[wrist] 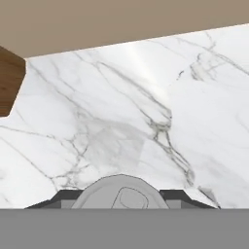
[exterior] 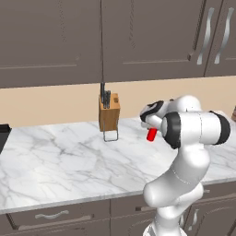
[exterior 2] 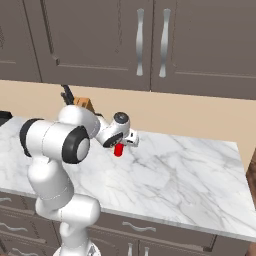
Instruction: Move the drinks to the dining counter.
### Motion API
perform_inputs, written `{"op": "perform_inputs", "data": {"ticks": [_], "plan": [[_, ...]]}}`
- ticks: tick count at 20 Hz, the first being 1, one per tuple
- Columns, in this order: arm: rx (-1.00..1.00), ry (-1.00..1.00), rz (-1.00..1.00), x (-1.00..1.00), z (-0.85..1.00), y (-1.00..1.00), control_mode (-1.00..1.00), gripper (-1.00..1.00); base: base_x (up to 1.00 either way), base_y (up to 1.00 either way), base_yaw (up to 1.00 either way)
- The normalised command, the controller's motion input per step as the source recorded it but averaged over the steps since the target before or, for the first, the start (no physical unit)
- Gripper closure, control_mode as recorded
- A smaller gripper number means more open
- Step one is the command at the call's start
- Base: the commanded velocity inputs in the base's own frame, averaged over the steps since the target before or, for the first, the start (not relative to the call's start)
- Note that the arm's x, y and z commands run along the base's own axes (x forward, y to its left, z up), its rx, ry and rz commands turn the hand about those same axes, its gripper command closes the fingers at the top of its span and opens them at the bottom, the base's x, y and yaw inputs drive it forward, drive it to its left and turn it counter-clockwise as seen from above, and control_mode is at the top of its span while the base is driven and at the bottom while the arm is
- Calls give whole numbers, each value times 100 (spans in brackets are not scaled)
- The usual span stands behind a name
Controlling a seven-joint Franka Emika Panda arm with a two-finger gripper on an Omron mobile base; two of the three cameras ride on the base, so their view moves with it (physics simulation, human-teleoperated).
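One of the drinks, a small red can (exterior: pixel 151 134) (exterior 2: pixel 119 150), hangs a little above the marble counter (exterior: pixel 60 161) (exterior 2: pixel 190 170) under the dark grey upper cabinets. My gripper (exterior: pixel 152 130) (exterior 2: pixel 120 145) is shut on it from above. In the hand view the can's grey top (wrist: pixel 121 193) sits between the dark fingertips (wrist: pixel 58 197), and its faint shadow falls on the marble below. The dining counter is out of view.
A wooden knife block (exterior: pixel 109 113) (exterior 2: pixel 84 103) stands at the back of the counter, left of the can. A black object (exterior: pixel 3 133) sits at the counter's far left. A brown wooden panel (wrist: pixel 9 82) (exterior 2: pixel 252 165) borders the counter's right end.
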Motion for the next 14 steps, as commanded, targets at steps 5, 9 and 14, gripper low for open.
{"op": "perform_inputs", "data": {"ticks": [5, 9, 14], "plan": [[16, 0, 0, -35, 37, -26, -100, 100, 0, 0, 0], [15, 0, 0, -43, 41, -28, -100, 100, 0, 0, 0], [15, -1, 0, -43, 45, -32, -100, 100, 0, 0, 0]]}}
